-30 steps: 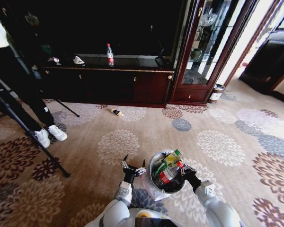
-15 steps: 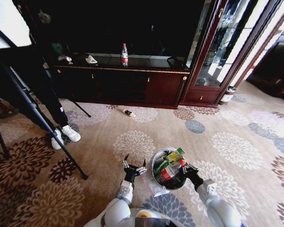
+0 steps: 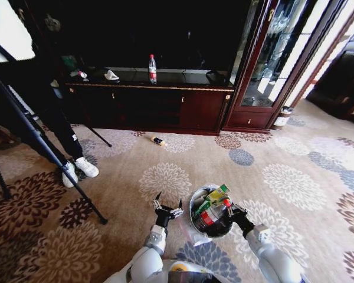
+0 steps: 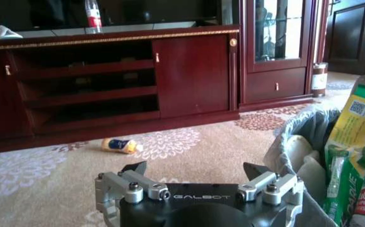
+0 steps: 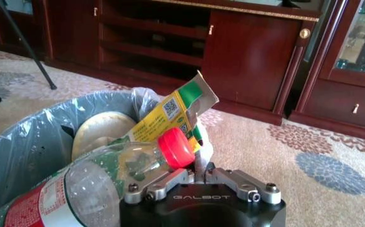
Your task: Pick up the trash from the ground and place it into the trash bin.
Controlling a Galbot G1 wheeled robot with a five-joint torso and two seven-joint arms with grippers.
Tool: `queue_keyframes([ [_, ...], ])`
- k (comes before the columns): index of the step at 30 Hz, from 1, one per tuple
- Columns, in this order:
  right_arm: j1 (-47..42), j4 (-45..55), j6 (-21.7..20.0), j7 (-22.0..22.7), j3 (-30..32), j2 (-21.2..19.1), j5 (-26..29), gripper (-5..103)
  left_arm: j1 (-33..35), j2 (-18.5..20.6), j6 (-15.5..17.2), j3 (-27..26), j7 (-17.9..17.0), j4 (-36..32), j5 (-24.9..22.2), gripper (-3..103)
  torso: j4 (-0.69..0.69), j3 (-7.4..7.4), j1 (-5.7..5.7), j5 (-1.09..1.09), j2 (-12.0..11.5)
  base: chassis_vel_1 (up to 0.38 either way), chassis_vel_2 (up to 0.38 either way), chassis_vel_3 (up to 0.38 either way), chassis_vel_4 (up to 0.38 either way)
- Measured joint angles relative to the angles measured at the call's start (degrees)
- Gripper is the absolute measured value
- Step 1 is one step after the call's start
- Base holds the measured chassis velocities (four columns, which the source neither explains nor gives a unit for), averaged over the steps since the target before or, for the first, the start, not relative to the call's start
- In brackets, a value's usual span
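Observation:
The trash bin (image 3: 196, 217), a small black bucket with a pale bag liner (image 5: 40, 137), sits just ahead of me on the carpet. It holds a clear bottle with a red cap (image 5: 175, 147), a yellow-green carton (image 5: 169, 111) and other litter. My right gripper (image 3: 229, 211) is shut on the bin's rim; in the right wrist view the gripper (image 5: 199, 174) pinches the liner edge. My left gripper (image 3: 167, 209) hovers open beside the bin, its jaws spread and empty (image 4: 195, 170). More trash, a small yellow bottle (image 3: 159, 141) (image 4: 120, 145), lies on the carpet near the cabinet.
A long dark wooden cabinet (image 3: 165, 106) spans the back, with a red-labelled bottle (image 3: 152, 68) on top. A dark-brown bin (image 3: 281, 117) stands by the glass case at right. A tripod leg (image 3: 47, 154) and a person's white shoes (image 3: 85, 167) are at left.
The whole head picture has swung, so the camera turned; cabinet and yellow bottle sit more to the right than a second ago. Both grippers and the bin keep their places before me.

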Motion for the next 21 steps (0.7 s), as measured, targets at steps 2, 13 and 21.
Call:
queue_keyframes([
  [2, 0.0, 0.0, 0.0, 0.0, -0.1, -0.1, 0.1, 2, -0.1, 0.0, 0.0, 0.0, 0.0, 0.0, -0.1, 100, -0.01, 0.00, 0.00, -0.01, 0.0, 0.000, 0.000, 0.000, 0.000],
  [13, 0.1, -0.5, 0.7, -1.1, -0.2, -0.3, 0.1, 2, 0.0, -0.2, 0.1, 0.0, 0.1, 0.1, -0.1, 100, -0.01, -0.01, 0.00, 0.00, 0.0, -0.070, 0.084, 0.075, -0.085],
  [21, 0.2, -0.5, 0.7, -1.2, -0.3, -0.5, 0.0, 2, 0.0, -0.1, 0.1, 0.0, 0.1, 0.1, -0.1, 100, -0.01, 0.00, 0.00, 0.01, 0.0, -0.249, 0.253, 0.252, -0.257],
])
